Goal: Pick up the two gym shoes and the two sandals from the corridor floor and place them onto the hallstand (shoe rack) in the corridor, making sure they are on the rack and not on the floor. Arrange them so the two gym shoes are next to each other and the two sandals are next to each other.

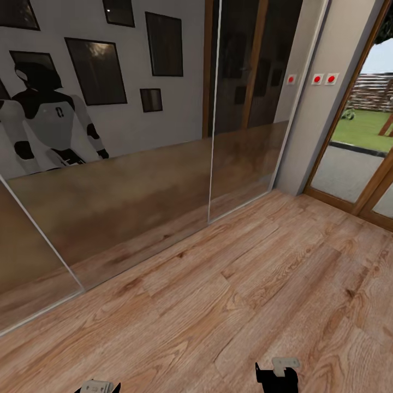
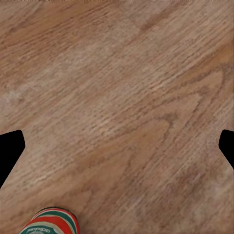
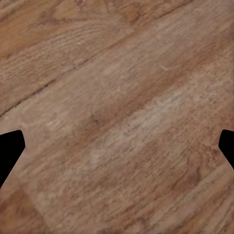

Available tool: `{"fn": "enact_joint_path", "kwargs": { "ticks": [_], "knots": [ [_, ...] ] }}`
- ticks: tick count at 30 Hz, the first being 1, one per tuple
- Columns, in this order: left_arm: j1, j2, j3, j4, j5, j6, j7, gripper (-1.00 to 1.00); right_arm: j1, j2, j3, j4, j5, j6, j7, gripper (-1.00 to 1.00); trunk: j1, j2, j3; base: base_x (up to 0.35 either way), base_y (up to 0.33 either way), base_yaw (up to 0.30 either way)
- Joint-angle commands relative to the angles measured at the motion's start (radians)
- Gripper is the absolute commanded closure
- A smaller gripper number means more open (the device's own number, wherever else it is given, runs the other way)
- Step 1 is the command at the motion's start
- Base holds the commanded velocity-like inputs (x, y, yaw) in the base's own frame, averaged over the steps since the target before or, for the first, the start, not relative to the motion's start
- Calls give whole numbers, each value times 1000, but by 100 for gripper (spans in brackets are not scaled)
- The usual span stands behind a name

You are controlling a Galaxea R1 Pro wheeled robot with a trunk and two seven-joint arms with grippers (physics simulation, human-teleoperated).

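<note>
One gym shoe [image 2: 51, 222] peeks in at the edge of the left wrist view: a rounded end with red and green bands, lying on the corridor floor [image 2: 122, 97]. My left gripper [image 2: 117, 151] hangs over the wood planks beside it, open, its dark fingertips [image 2: 10, 148] far apart with nothing between them. My right gripper [image 3: 117, 151] is open too, over bare planks. In the head view the ends of my left arm [image 1: 98, 387] and right arm [image 1: 278, 374] show low in front of me. The sandals and the hallstand are out of view.
Mirrored sliding doors [image 1: 136, 191] run along the left and reflect my own white body [image 1: 49, 125]. A grey wall corner [image 1: 311, 109] with red switches stands ahead. A wood-framed glass door [image 1: 355, 158] to a lawn is at the right. Wood floor [image 1: 245, 284] spreads between.
</note>
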Motion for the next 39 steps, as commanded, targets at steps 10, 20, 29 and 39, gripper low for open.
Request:
{"fn": "enact_joint_path", "kwargs": {
  "ticks": [10,20,29,39],
  "knots": [
    [-1,-1,8,1,-6,-3,-8,-100,0,0,3,1,4,-2,-5,-100,0,0,-1,203,0,0],
    [-1,-1,7,1,-6,-3,-8,-100,0,0,3,1,4,-2,-5,-100,0,0,-1,323,0,0],
    [-1,-1,7,1,-6,-3,-8,-100,-1,1,3,1,4,-2,-5,-100,0,0,-1,336,0,0],
    [-1,-1,6,1,-6,-3,-8,-100,-1,0,3,1,4,-2,-5,-100,0,0,-1,337,0,0]
  ]
}}
